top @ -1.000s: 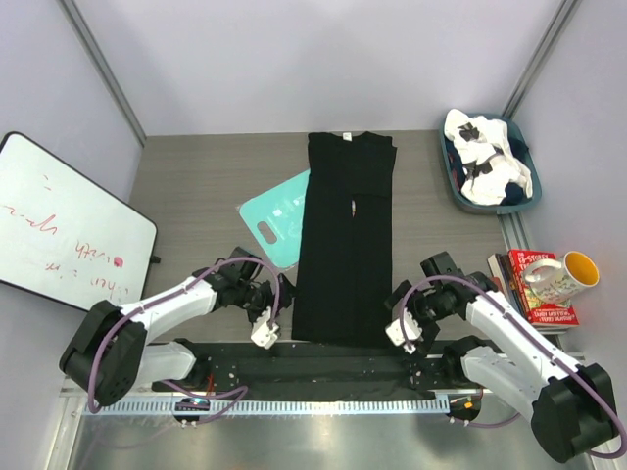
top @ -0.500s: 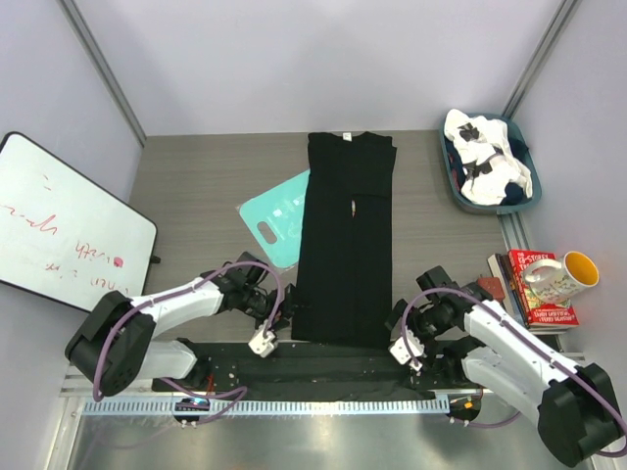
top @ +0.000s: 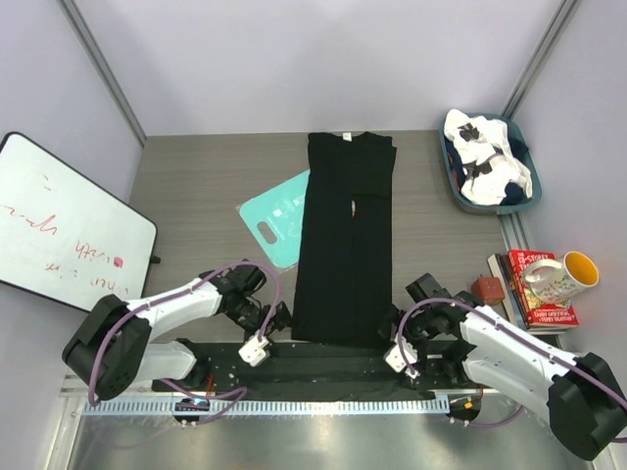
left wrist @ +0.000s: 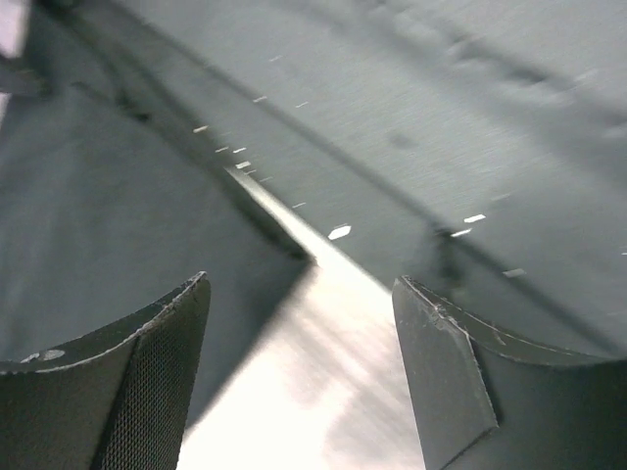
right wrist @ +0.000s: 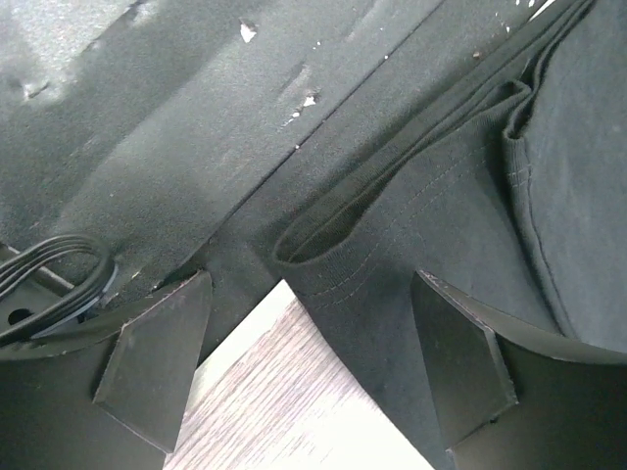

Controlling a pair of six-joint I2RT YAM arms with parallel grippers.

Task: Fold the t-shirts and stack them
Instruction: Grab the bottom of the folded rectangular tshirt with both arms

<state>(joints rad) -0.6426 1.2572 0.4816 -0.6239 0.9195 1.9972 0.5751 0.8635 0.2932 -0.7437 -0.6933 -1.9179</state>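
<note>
L claw (left wrist: 299,284) & R claw (right wrist: 312,279), both open, now lower at near hem of black shirt (top: 345,235): fold grasp likely next.

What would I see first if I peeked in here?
A long black t-shirt, folded into a narrow strip, lies down the middle of the table. The left gripper and right gripper are open by its near corners. A blue basket at the far right holds a crumpled white-and-black t-shirt.
</note>
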